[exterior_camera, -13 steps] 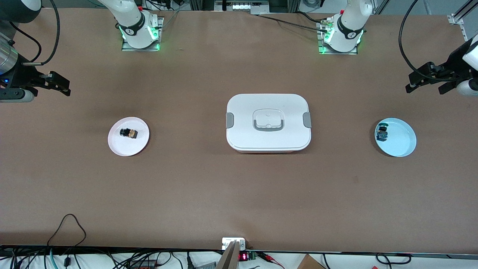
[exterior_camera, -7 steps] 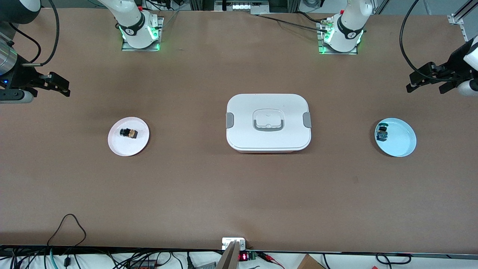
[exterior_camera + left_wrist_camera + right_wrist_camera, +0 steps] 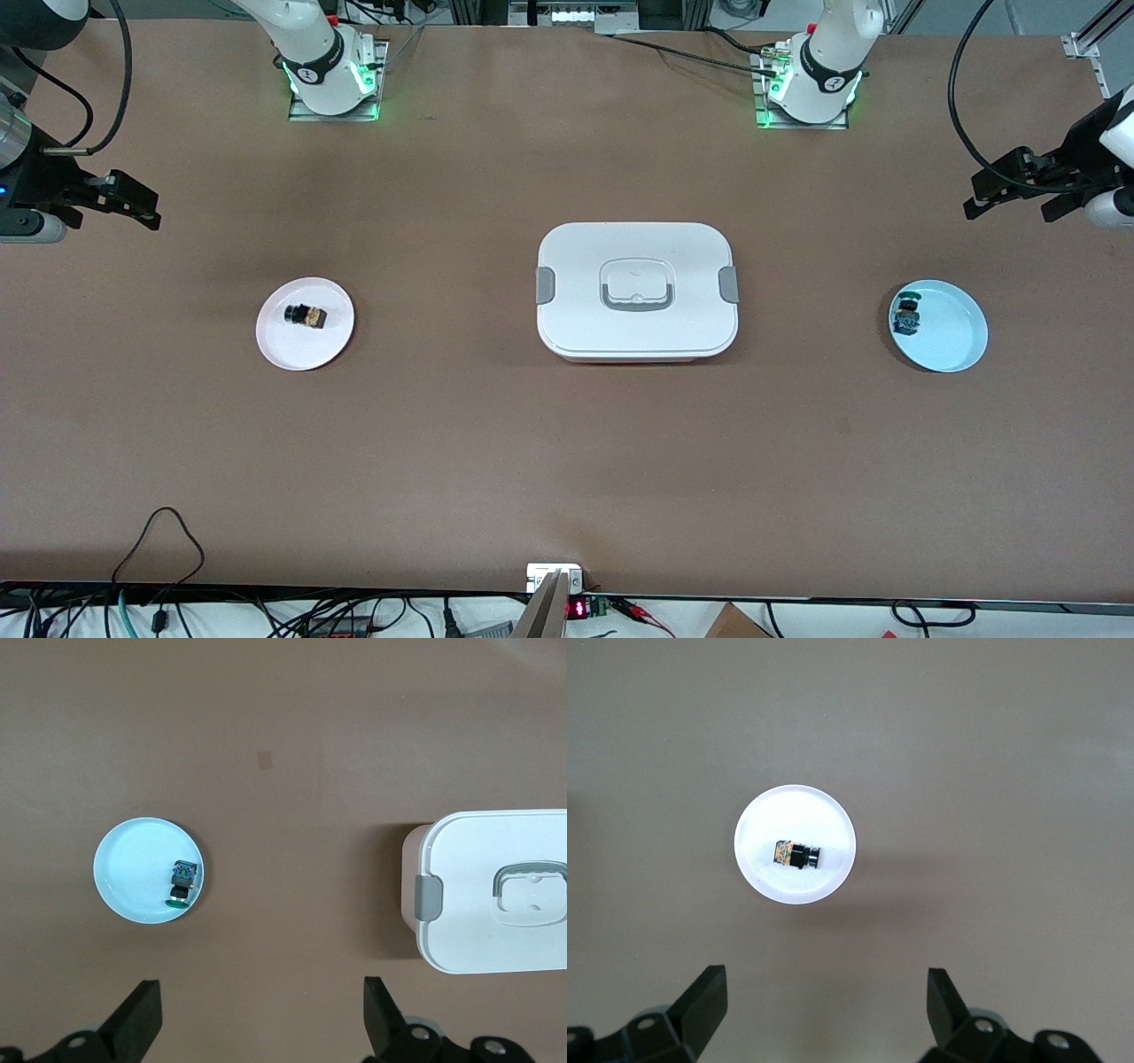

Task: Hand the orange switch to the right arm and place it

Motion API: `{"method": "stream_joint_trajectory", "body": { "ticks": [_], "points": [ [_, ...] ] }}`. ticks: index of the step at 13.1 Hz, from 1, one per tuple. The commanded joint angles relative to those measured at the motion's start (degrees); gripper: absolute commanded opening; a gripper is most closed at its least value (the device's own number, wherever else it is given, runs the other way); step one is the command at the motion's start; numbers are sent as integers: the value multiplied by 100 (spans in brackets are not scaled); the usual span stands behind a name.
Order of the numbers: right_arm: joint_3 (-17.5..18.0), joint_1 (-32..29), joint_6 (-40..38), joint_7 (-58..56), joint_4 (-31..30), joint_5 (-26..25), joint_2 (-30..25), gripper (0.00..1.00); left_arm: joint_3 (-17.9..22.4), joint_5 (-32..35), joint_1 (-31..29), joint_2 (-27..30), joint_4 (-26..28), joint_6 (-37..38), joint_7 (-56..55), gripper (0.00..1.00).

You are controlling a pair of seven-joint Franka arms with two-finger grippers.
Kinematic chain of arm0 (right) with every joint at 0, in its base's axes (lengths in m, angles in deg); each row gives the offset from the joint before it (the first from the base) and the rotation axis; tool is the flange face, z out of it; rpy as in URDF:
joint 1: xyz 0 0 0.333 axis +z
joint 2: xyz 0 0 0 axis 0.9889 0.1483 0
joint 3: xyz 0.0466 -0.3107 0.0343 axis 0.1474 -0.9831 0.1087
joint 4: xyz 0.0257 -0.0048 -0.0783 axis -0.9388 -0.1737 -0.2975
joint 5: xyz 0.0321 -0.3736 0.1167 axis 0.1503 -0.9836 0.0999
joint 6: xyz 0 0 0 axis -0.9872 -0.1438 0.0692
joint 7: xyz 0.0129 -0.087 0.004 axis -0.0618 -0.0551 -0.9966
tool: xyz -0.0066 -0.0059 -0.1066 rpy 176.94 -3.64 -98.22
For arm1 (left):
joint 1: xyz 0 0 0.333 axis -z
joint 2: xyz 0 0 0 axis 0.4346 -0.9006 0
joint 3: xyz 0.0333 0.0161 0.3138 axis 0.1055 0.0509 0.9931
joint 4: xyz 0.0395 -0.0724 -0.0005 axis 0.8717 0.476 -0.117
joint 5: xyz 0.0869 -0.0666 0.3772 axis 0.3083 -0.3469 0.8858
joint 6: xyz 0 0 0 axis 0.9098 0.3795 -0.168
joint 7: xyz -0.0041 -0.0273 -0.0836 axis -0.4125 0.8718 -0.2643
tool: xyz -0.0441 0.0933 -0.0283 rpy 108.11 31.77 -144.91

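Note:
The orange switch (image 3: 306,315) is a tiny black part with a tan end. It lies on its side on a pale pink plate (image 3: 288,346) toward the right arm's end of the table. The right wrist view looks down on the switch (image 3: 796,854) and plate (image 3: 833,828). My right gripper (image 3: 124,199) (image 3: 826,974) hangs open and empty, high over the table's edge at that end, well away from the plate. At the other end, my left gripper (image 3: 1010,211) (image 3: 261,988) hangs open and empty too, with nothing between its fingers.
A closed white lunch box (image 3: 636,288) (image 3: 496,895) with grey clips sits mid-table. A light blue plate (image 3: 952,341) (image 3: 133,868) toward the left arm's end holds a similar black part with blue-green detail (image 3: 905,317) (image 3: 182,881). Cables trail along the table's near edge.
My right gripper has drifted slightly outward toward its end of the table. The left gripper, both plates and the box have not moved.

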Motion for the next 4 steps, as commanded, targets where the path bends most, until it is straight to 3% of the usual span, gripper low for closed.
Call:
{"method": "stream_joint_trajectory", "body": {
  "ticks": [1,4],
  "points": [
    [52,-41,-157,57,162,74,60,100,-16,92,-29,-105,-222,169,-3,100],
    [52,-32,-183,57,179,65,60,100,-16,109,-12,-148,-257,195,32,100]
  ]
}}
